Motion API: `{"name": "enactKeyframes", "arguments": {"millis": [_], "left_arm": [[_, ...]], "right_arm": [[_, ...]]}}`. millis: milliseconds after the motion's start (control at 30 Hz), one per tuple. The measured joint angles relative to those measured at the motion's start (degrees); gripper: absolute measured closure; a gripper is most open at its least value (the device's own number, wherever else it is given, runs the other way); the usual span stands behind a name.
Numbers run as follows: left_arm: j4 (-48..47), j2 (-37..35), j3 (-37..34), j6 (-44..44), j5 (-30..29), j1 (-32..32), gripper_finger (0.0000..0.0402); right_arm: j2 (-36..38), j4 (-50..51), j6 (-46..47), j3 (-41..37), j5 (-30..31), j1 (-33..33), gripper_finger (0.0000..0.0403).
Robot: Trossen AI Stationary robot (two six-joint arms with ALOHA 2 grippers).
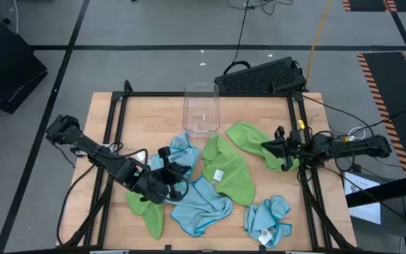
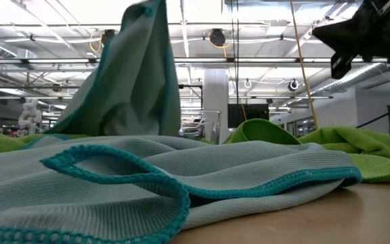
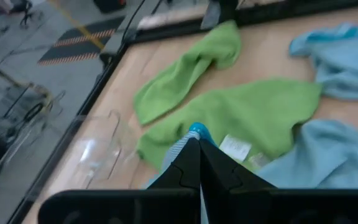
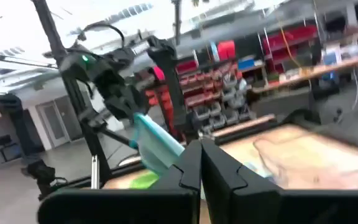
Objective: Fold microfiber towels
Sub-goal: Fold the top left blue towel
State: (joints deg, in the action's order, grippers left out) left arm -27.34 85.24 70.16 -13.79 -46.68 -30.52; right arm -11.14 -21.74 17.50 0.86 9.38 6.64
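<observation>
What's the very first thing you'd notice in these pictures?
The soft light blue cloth hanging up off the table, pinched in the shut left gripper. Around it, floppy lime green cloths and more blue ones lie crumpled on the wooden table. The shut right gripper hovers over a green cloth.

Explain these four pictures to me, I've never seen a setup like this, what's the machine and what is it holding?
It is a robot with two dark arms at a wooden table, each ending in a two-finger hand. One picture looks straight down, one looks level across the tabletop, and two come from cameras on the wrists. On the table lie soft towels, some green, some blue, plus a clear bin at the back. The left hand is shut on a blue towel and holds it lifted; the level view shows it hanging like a tent. The right hand is shut above a green towel at the right side; whether it grips that cloth I cannot tell.
</observation>
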Motion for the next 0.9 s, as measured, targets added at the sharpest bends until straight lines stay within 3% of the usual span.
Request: {"name": "enactKeyframes", "arguments": {"millis": [233,533,733,900], "left_arm": [[7.44,0.41,0.03,3.53,0.77,-0.42,0.0401],[13.77,2.29,0.01,3.19,1.65,-0.31,0.04],[19.6,8.3,-0.01,3.14,2.05,-1.24,0.04],[23.59,12.64,-0.01,2.52,0.66,-2.68,0.0399]], "right_arm": [[-24.89,-8.84,-1.01,3.64,9.84,8.61,0.0319],[-60.06,-21.87,-11.98,18.09,21.58,17.89,0.0202],[-73.67,-21.24,-16.36,29.96,22.15,22.11,0.0163],[-81.18,-21.55,-16.73,37.99,24.91,25.38,0.0156]]}}
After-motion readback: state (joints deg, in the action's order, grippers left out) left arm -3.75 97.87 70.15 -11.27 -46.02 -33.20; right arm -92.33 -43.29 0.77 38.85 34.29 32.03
